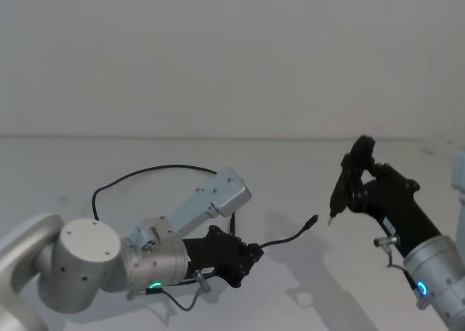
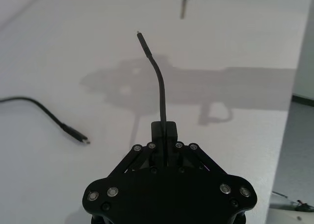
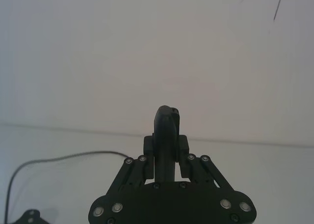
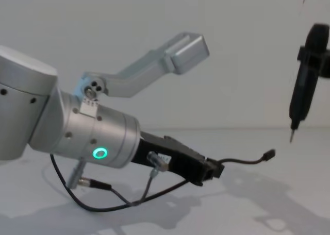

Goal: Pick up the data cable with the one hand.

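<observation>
The data cable is a thin black cord that loops over the white table behind my left arm. My left gripper is low over the table and shut on the cable near one end. A short length curves out past its fingers to a small plug held in the air. In the left wrist view the held cable rises from the gripper, and its other plug lies on the table. The chest view shows the same hold. My right gripper hovers at the right, shut on a slim upright black tool.
The tool's pale tip hangs just beyond the free plug. A silver camera bracket sticks out over my left wrist. The table's right edge drops to the floor, and a plain wall stands behind.
</observation>
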Available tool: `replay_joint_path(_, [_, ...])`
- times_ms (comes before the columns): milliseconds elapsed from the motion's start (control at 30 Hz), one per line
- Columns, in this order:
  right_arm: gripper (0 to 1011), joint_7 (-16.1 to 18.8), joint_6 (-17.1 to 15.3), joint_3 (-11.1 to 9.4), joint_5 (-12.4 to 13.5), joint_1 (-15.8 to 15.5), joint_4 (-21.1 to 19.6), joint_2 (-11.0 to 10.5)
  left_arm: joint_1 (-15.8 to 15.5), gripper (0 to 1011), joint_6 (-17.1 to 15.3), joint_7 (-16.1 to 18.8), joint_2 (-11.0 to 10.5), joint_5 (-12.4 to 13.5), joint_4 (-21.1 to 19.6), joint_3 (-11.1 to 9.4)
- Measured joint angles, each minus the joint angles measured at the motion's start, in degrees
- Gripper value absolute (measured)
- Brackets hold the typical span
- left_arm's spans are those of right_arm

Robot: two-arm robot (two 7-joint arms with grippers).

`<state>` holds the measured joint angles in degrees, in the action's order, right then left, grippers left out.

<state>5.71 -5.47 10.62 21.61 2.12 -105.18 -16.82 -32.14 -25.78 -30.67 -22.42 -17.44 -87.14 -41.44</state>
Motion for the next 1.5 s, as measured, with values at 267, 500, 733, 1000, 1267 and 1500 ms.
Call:
replay_joint_path(267, [279, 0.6, -1.7, -0.7, 1.6, 1.6, -0.5, 1.0, 0.4, 36, 5.6, -3.0, -3.0, 0.7, -2.3, 0.4])
replay_joint_path(500, [279, 0.9, -2.6, -1.1, 1.9, 2.8, -0.3, 1.4, 0.6, 36, 8.3, -4.5, -4.6, 0.9, -3.6, 0.9])
replay_joint_path(733, [279, 1.2, -2.8, -1.8, 1.8, 4.1, 0.2, 1.3, 0.8, 36, 9.9, -5.4, -5.6, 1.1, -4.3, 1.1])
replay_joint_path(1000, [279, 1.6, -3.1, -2.8, 1.4, 5.3, 1.2, 1.1, 0.9, 36, 10.9, -6.0, -6.1, 1.2, -4.7, 1.2])
replay_joint_path(1267, [279, 2.2, -3.8, -3.5, 1.6, 6.2, 2.0, 1.2, 0.9, 36, 11.5, -6.3, -6.4, 1.2, -5.0, 1.3])
replay_joint_path(1500, [279, 2.7, -4.7, -3.7, 2.6, 6.6, 2.4, 1.3, 0.9, 36, 11.8, -6.4, -6.6, 1.2, -5.1, 1.3])
